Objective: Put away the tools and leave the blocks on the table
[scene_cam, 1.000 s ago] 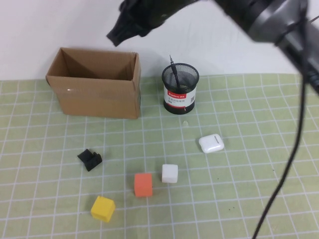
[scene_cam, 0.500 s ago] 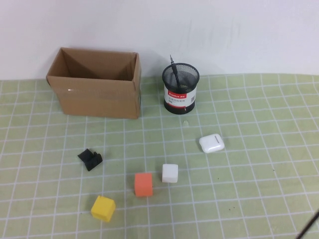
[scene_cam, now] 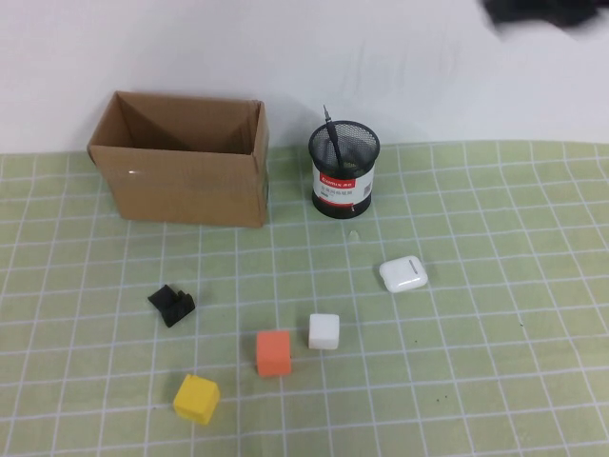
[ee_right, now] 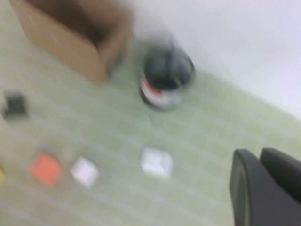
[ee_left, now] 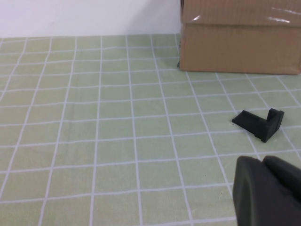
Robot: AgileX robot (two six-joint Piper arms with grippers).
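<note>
The thin black pen-like rod (scene_cam: 331,132) stands in a black mesh cup (scene_cam: 343,169) at the back of the table (scene_cam: 495,286). The red-handled scissors are out of view. The yellow block (scene_cam: 196,397), orange block (scene_cam: 273,352) and white block (scene_cam: 324,331) sit on the mat at the front. My right gripper shows in the high view only as a dark blur (scene_cam: 542,11) at the top right corner; in the right wrist view (ee_right: 260,153) it is shut, empty and high above the table. My left gripper (ee_left: 263,160) is shut and empty, held well above the table, away from the chunky black piece (ee_left: 260,122).
An open cardboard box (scene_cam: 181,171) stands at the back left. A white glossy case (scene_cam: 403,273) lies right of centre. The chunky black piece (scene_cam: 172,305) lies left of the blocks. The cup (ee_right: 164,80) and case (ee_right: 156,162) appear blurred in the right wrist view.
My right arm swung from above the box out of the high view, then reappeared as a blur at the top right corner. The objects on the table have not moved.
</note>
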